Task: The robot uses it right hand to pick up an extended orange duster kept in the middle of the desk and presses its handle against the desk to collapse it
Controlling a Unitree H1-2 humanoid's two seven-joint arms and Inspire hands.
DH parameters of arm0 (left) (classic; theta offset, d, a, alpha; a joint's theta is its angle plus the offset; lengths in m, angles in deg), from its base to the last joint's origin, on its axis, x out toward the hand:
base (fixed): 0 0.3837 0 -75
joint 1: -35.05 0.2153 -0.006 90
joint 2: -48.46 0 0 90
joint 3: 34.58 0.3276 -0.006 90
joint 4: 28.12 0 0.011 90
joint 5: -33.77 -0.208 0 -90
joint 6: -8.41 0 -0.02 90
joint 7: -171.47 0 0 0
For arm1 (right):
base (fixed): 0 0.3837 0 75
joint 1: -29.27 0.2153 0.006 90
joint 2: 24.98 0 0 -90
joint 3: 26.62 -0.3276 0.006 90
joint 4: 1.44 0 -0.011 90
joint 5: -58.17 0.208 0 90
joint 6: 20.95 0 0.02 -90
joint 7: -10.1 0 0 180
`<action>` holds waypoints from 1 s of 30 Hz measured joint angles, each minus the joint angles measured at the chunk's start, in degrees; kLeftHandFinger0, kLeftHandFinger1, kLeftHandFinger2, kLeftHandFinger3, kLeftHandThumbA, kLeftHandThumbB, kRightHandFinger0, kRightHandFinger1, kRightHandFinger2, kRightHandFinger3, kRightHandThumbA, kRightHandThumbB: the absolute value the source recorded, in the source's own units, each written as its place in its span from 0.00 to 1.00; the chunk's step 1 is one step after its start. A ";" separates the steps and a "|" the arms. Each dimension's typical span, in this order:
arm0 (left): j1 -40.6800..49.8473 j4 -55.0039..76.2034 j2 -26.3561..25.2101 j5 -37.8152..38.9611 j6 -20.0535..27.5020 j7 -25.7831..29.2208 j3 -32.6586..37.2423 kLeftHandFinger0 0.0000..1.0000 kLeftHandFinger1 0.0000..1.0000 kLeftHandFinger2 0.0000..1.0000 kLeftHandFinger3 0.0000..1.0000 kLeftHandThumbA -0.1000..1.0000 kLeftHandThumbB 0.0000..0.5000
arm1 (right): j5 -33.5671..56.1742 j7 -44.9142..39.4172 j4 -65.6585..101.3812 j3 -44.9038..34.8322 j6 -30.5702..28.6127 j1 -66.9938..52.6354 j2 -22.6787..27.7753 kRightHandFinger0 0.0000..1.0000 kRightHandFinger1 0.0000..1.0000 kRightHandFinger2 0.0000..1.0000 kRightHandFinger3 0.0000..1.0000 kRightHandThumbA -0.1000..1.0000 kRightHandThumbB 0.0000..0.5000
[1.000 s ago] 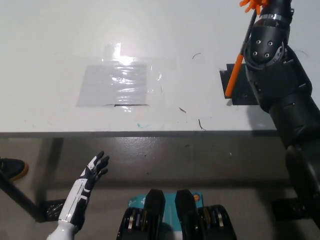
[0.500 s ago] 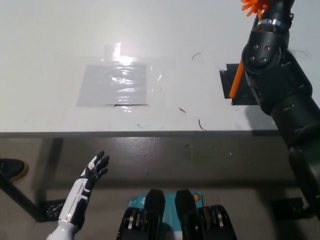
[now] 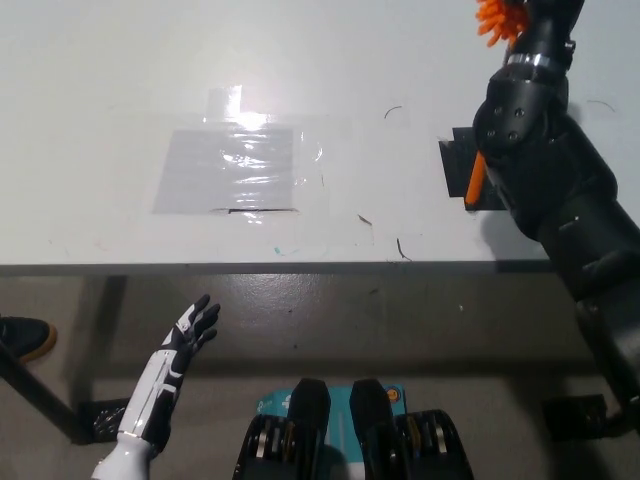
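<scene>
The orange duster stands nearly upright at the desk's far right. Its orange bristle head (image 3: pixel 492 18) shows at the top edge, and a short stub of its orange handle (image 3: pixel 475 180) touches a black pad (image 3: pixel 455 160) on the desk. My black right hand (image 3: pixel 545 25) is at the top right, shut on the duster, and the forearm hides most of the shaft. My white left hand (image 3: pixel 190 335) rests open below the desk's front edge at the lower left.
A shiny clear taped sheet (image 3: pixel 235 170) lies on the white desk (image 3: pixel 120 80) left of the middle. The desk's front edge runs across the picture. A dark shoe (image 3: pixel 22 335) shows on the floor at the far left.
The right arm has pushed down and slightly left. The visible orange handle has shrunk from a long slanted rod to a short stub on the black pad. The left hand has stayed put.
</scene>
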 measured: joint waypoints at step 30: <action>0.47 0.03 -0.02 0.05 0.08 -0.01 -0.38 1.00 1.00 1.00 1.00 1.00 0.19 | 1.86 -8.97 -5.39 0.72 -4.45 -10.39 -1.61 0.00 0.20 0.59 0.51 0.00 0.16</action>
